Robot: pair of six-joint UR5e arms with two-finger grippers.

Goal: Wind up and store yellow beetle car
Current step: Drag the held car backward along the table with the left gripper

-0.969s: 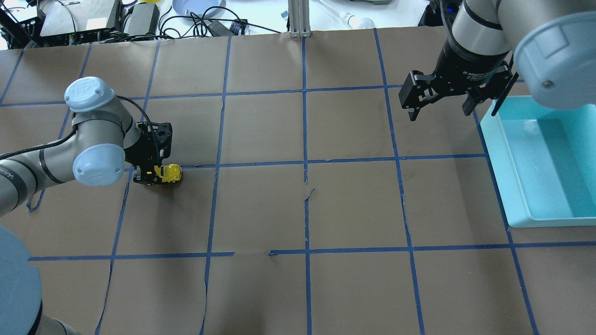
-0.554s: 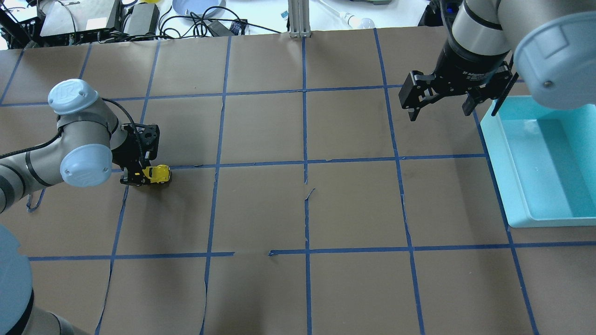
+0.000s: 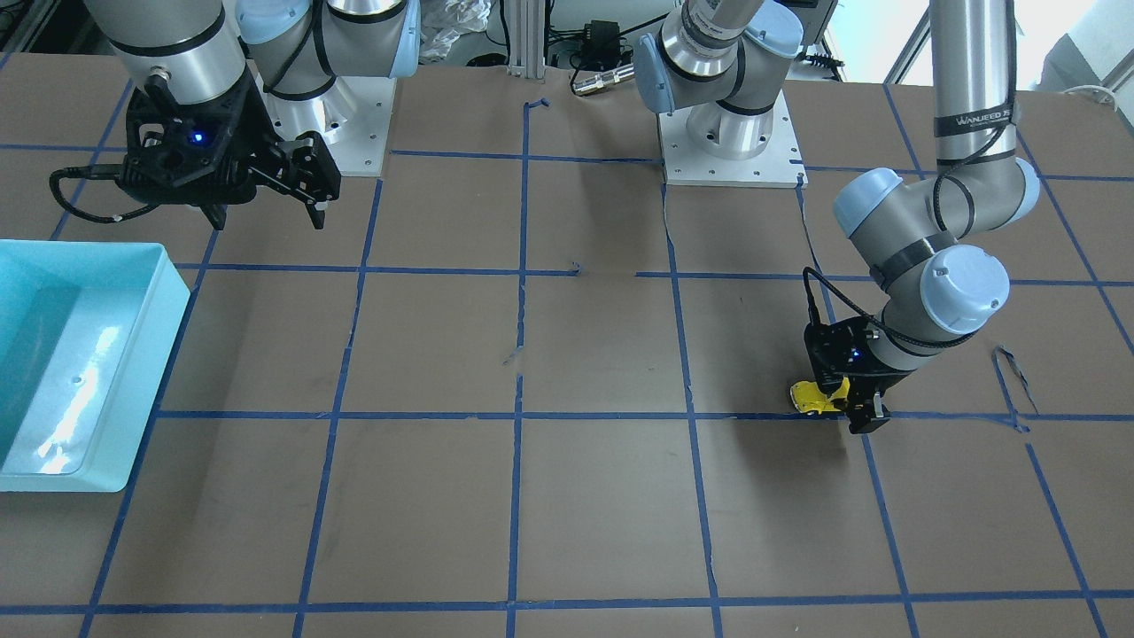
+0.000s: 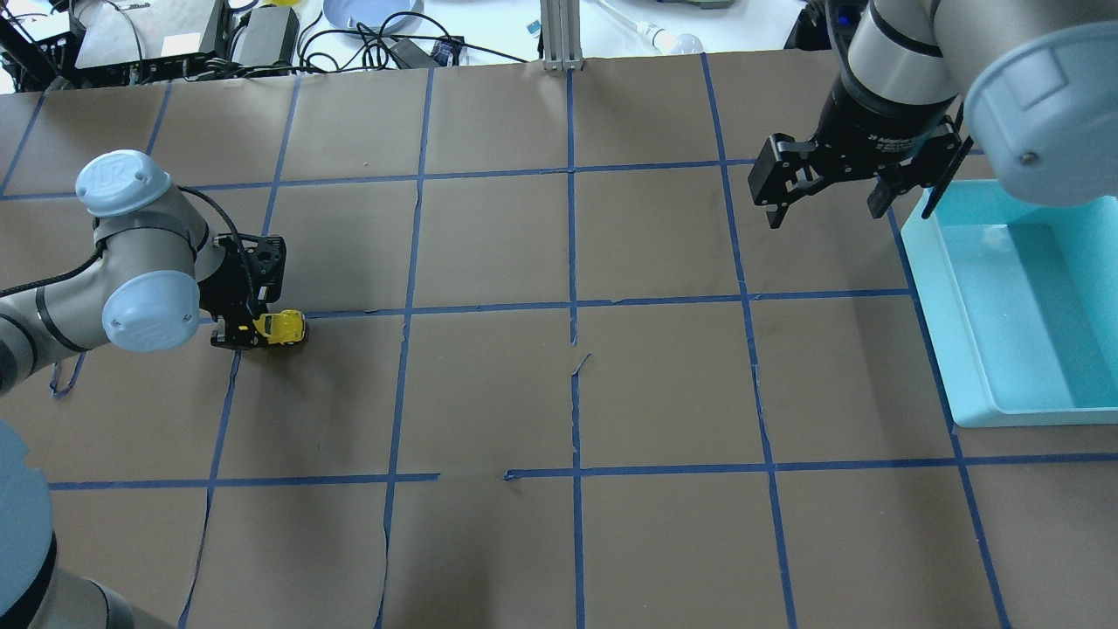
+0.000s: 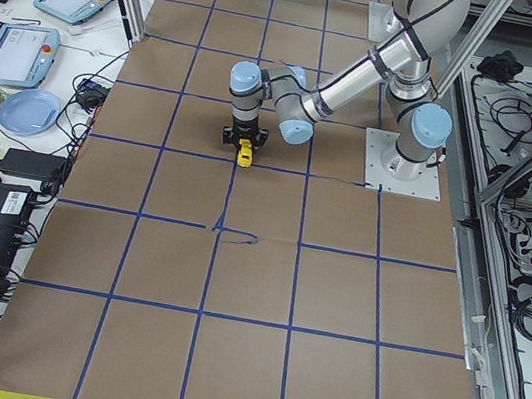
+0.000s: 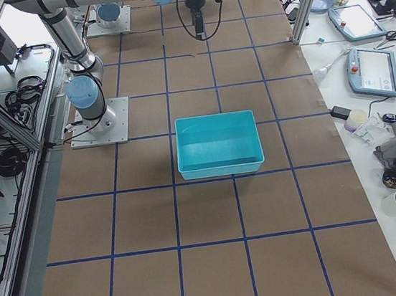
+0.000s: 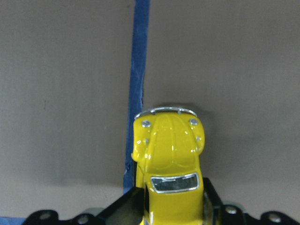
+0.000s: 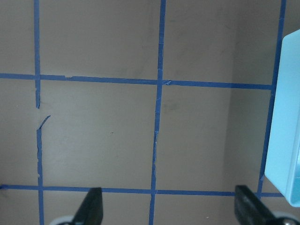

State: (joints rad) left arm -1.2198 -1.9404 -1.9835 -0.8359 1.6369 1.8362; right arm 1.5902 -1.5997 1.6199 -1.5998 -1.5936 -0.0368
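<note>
The yellow beetle car (image 4: 281, 328) sits on the brown paper at the table's left, on a blue tape line. My left gripper (image 4: 247, 333) is shut on its rear half and holds it down at the surface. In the left wrist view the car (image 7: 169, 154) points away from the camera, its bumper ahead and the black fingers (image 7: 210, 201) against its sides. It also shows in the front-facing view (image 3: 813, 396) and the exterior left view (image 5: 244, 153). My right gripper (image 4: 828, 199) is open and empty, raised above the table at the back right, beside the bin.
A turquoise bin (image 4: 1022, 306) stands on the table's right side, also in the front-facing view (image 3: 62, 354) and the exterior right view (image 6: 218, 144). Blue tape lines grid the brown paper (image 4: 568, 384). Cables, boxes and a plate lie beyond the far edge.
My left gripper has dragged the yellow beetle car leftward along the tape line, about half a car length. The right arm has not moved.
</note>
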